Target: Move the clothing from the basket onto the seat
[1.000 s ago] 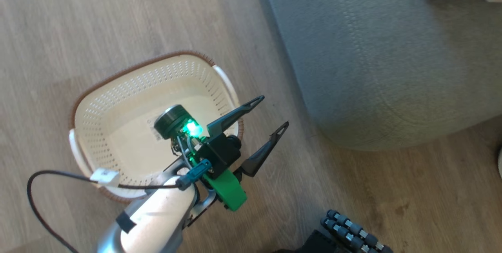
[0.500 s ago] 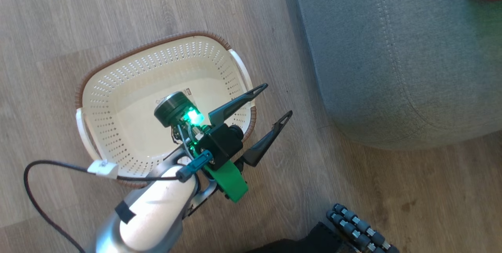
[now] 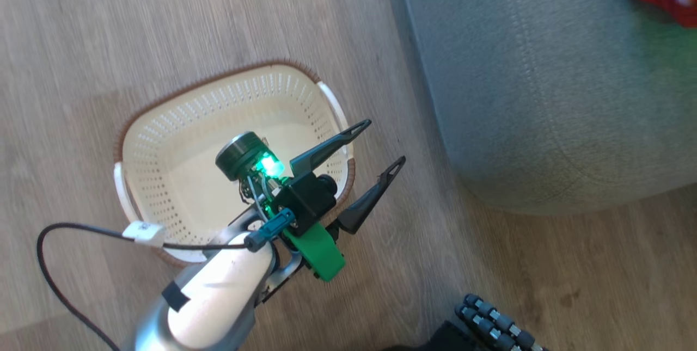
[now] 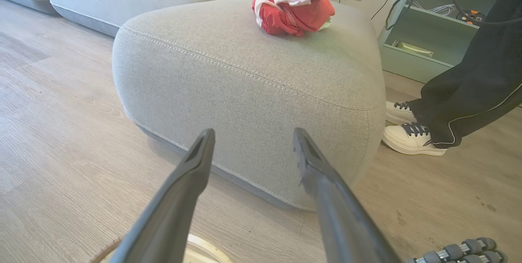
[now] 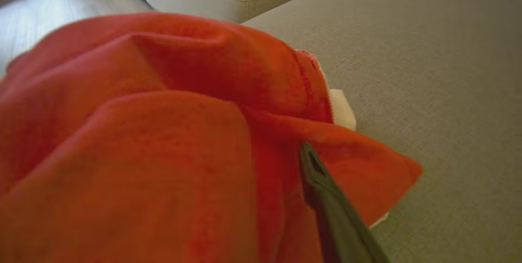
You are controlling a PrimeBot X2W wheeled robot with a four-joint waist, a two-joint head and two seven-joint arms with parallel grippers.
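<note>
Clothing (image 4: 293,10) on the seat (image 4: 244,75) covers the right gripper (image 5: 265,153), opening hidden; left gripper (image 4: 253,132) spread, well away.

The clothing (image 5: 163,132) is covering one finger of the right end effector (image 5: 257,153), hiding its jaw spacing. In the head view it is blurring, running off the corner. The left arm (image 3: 218,291) is masking part of the basket (image 3: 163,139).

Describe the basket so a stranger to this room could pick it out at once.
Start at the large grey fabric sofa cushion; on the wood-look floor beside its rounded corner stands a small oval cream-white plastic basket. Perforated sides, a brown woven-look rim and white handles set it apart from the soft cushion and the bright red clothing piled there.
</note>
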